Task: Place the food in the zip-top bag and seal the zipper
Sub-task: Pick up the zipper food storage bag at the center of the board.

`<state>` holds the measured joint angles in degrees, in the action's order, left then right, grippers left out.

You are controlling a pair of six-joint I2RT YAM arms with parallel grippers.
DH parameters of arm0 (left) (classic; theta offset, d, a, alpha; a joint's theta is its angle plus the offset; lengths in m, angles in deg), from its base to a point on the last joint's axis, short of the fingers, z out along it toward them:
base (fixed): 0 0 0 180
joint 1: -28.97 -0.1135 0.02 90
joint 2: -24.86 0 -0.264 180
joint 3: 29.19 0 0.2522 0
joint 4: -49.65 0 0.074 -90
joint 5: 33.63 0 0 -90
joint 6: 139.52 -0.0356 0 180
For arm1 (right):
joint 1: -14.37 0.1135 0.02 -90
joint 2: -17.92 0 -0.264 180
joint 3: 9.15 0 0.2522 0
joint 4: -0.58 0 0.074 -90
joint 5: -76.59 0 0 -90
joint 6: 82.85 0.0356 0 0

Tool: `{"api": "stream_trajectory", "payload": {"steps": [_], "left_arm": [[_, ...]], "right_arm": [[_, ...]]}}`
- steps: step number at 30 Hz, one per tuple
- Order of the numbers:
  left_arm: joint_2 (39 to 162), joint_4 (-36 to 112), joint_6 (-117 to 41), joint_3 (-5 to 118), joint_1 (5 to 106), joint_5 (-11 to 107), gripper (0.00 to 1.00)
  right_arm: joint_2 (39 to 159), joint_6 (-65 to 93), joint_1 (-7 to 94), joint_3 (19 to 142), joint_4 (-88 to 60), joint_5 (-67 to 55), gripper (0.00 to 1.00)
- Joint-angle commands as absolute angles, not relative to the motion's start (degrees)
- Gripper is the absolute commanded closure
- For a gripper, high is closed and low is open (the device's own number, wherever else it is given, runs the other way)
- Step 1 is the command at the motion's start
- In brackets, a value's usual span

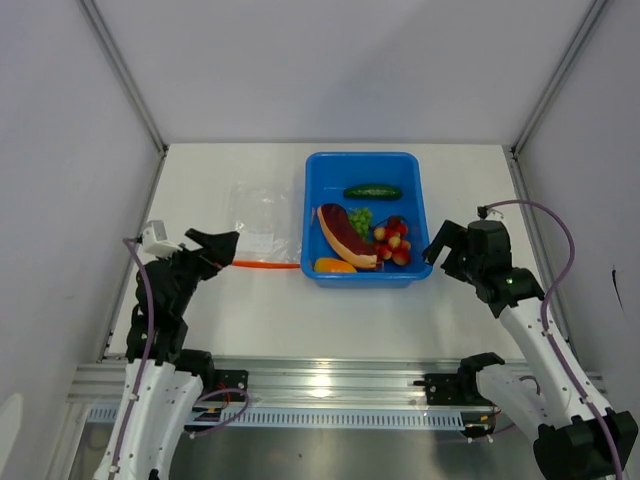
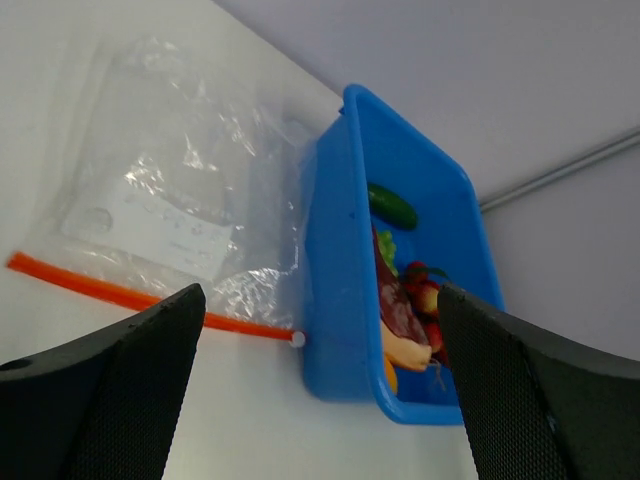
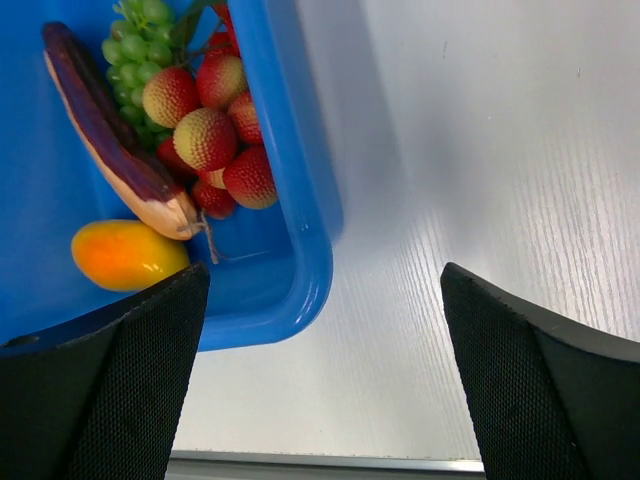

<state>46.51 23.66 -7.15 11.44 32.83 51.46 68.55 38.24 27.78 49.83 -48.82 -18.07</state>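
While both arms reach in from the near edge of a white table (image 1: 250, 320), the left claw (image 1: 215, 248) and right claw (image 1: 445, 252) stand spread wide, gripping nothing. Ahead of the left claw, a clear bag (image 1: 262, 225) lies flat, its orange zipper (image 1: 265, 265) nearest. Just beside it on the right, a blue bin (image 1: 365, 158) holds an orange piece (image 1: 333, 265), meat slice (image 1: 345, 235), red fruits (image 1: 393, 240), green grapes (image 1: 361, 220) and, farthest, a cucumber (image 1: 372, 191).

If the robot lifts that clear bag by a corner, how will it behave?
The bag looks thin and crinkled, so it would probably sag and fold. It lies flat and seems empty, so it is likely very light and may slide on the smooth table if pushed. The orange zipper is probably its stiffest edge.
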Motion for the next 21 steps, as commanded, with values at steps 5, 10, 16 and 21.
{"api": "stream_trajectory", "payload": {"steps": [5, 10, 16, 21], "left_arm": [[58.8, 25.5, 6.7, 11.9, 33.2, 38.9, 0.04], [66.1, 30.0, 13.4, 7.2, 34.7, 39.7, 0.11], [71.4, 38.8, 22.2, 3.1, 37.1, 42.9, 0.13], [79.3, 47.3, 28.3, 1.6, 37.8, 44.3, 0.18]], "right_arm": [[64.5, 35.7, 23.6, 52.3, -47.8, -9.7, 0.01], [65.4, 33.9, 23.2, 53.0, -48.9, -7.9, 0.01], [65.6, 34.3, 23.1, 52.2, -47.5, -4.5, 0.0], [64.8, 33.0, 23.2, 52.6, -47.2, -3.1, 0.01]]}}
